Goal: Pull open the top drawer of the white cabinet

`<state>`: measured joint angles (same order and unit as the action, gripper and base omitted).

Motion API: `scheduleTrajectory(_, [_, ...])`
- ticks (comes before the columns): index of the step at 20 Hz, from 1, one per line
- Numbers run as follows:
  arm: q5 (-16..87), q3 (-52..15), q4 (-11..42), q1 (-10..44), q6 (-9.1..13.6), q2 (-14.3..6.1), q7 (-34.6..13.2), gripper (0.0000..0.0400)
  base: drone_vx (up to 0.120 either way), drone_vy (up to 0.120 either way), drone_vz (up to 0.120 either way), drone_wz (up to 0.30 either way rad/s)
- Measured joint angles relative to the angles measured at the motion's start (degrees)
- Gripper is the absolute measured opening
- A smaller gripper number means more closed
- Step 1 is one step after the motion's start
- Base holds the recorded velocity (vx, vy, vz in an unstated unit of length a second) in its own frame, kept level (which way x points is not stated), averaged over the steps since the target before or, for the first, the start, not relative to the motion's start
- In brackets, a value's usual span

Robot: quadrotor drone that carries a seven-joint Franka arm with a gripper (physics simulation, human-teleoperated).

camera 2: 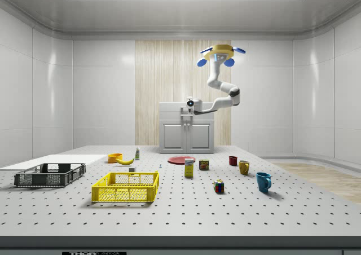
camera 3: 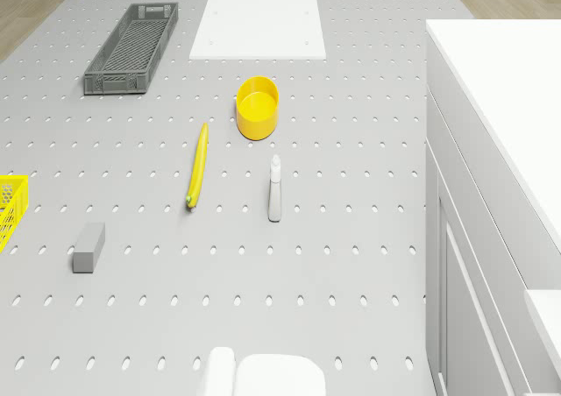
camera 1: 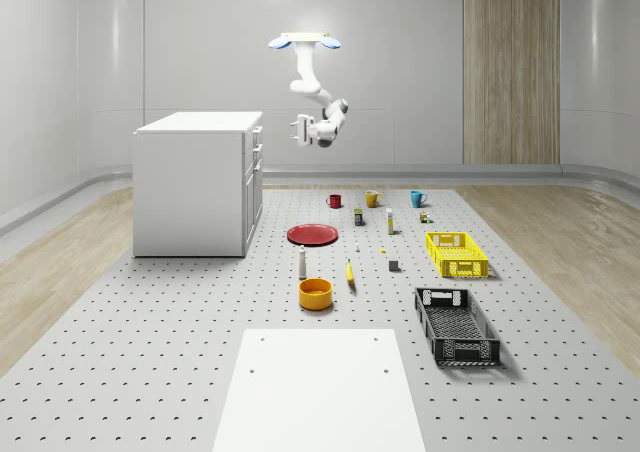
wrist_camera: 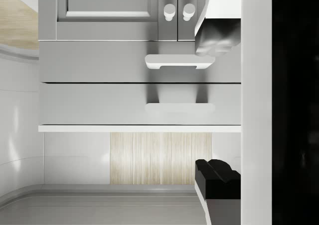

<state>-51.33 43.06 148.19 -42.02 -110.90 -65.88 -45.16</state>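
The white cabinet is set on the far left part of the floor in the whole-scene view, its drawer front turned toward that view's right. The top drawer is seen shut in the wrist view, its handle pale and hard to make out against the panel, while the handle of the drawer next to it stands out clearly. The cabinet is cut off at the edge of the drone view.

The drone is seen hovering in the air just right of the cabinet and above its top. The gripper is held at the height of the upper drawers, close to the front but apart from it. In the wrist view the fingertips are seen well apart with nothing between them, one finger partly cut off.

The floor is a grey perforated surface bearing a white panel, flanked by wood flooring and closed in by pale walls. A banana, a yellow bowl and a grey crate lie well apart from the cabinet.
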Motion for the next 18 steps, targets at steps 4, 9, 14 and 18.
scheduleTrajectory(4, [-1.9, -1.52, 1.4, -0.74, -2.21, 0.46, 1.15, 0.0305, 0.0, 0.0, 0.0, 0.0])
scheduleTrajectory(9, [-3.65, -2.7, 2.63, -1.37, -4.02, 1.01, 2.44, 0.0305, 0.0, 0.0, 0.0, 0.0])
scheduleTrajectory(14, [-5.74, -4.24, 3.41, -2.19, -5.87, 1.76, 3.52, 0.0305, 0.0, 0.0, 0.0, 0.0])
scheduleTrajectory(18, [-8.19, -6.05, 3.95, -3.28, -7.92, 2.71, 4.6, 0.0305, 0.0, 0.0, 0.0, 0.0])
